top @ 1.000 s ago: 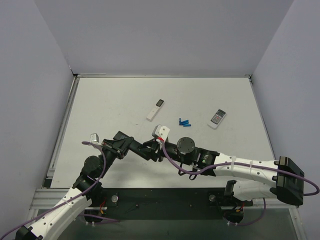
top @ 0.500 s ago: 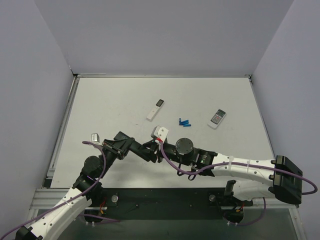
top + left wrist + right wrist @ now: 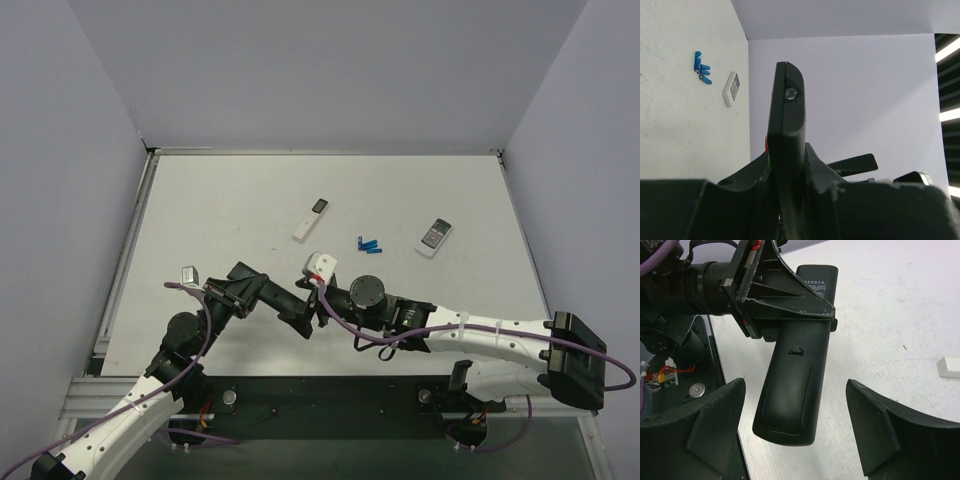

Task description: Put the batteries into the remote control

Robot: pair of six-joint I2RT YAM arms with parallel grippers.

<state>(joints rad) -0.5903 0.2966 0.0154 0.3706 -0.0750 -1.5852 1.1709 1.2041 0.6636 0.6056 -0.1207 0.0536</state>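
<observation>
The long black remote control hangs above the table with its back and closed cover facing the right wrist view. My left gripper is shut on its middle. In the left wrist view the remote stands edge-on between the fingers. My right gripper is open, its fingers spread either side of the remote's near end without touching it. From above, both grippers meet at the remote, near the table's front middle. The batteries are in view.
Small blue cells lie mid-table, with a short white remote to their right and a slim white stick remote to their left. All three lie beyond the arms.
My right gripper has opened wide around the remote's near end. The left gripper keeps its hold on the remote, which has barely shifted.
</observation>
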